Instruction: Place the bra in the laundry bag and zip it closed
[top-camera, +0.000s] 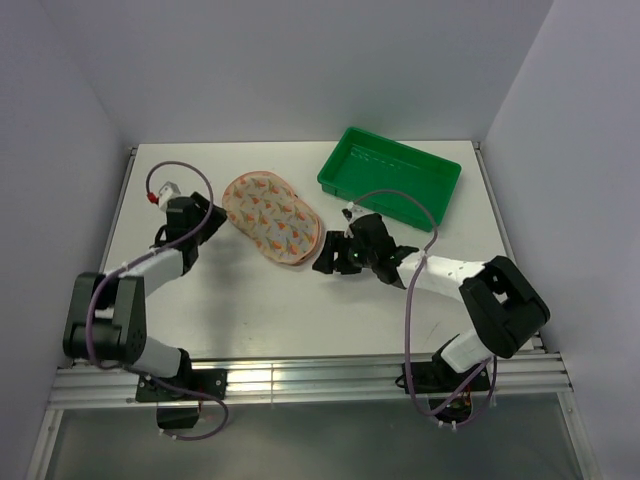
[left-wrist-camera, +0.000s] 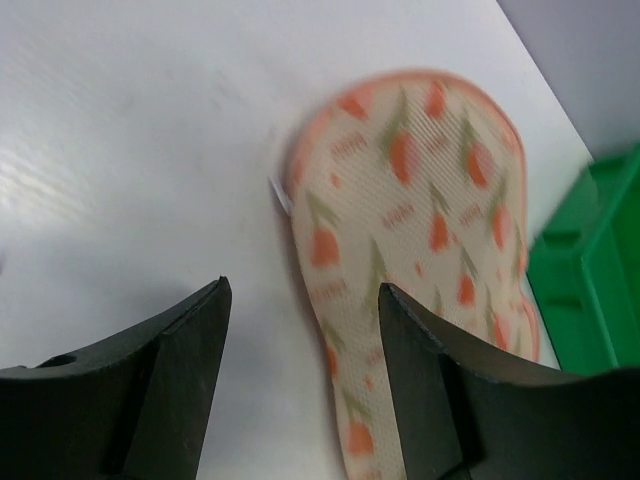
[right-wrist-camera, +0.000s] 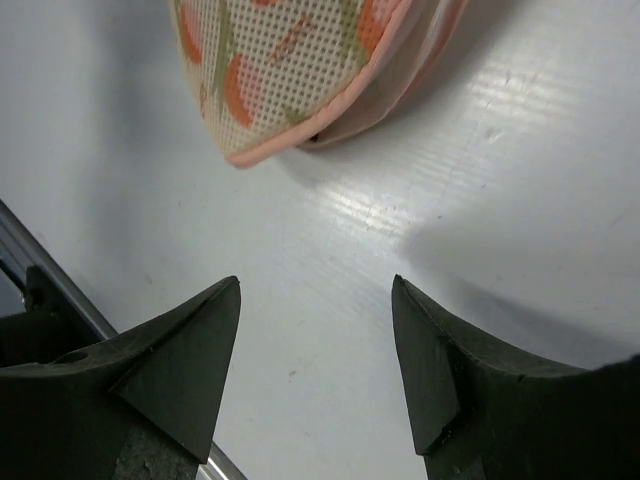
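Note:
The laundry bag (top-camera: 272, 219) lies folded on the table, its two peach-pink printed halves stacked one on the other. The bra shows in no view. My left gripper (top-camera: 213, 216) is open and empty just left of the bag. In the left wrist view its right finger (left-wrist-camera: 450, 390) overlaps the bag's (left-wrist-camera: 420, 200) near edge. My right gripper (top-camera: 327, 256) is open and empty, low over the table just right of the bag's near end. In the right wrist view the bag's rim (right-wrist-camera: 300, 70) lies ahead of the open gripper (right-wrist-camera: 315, 290), apart from it.
A green plastic tray (top-camera: 390, 172) stands at the back right, close behind the right arm; its corner shows in the left wrist view (left-wrist-camera: 590, 270). The table's metal front rail (right-wrist-camera: 40, 270) shows at the left of the right wrist view. White walls enclose the table.

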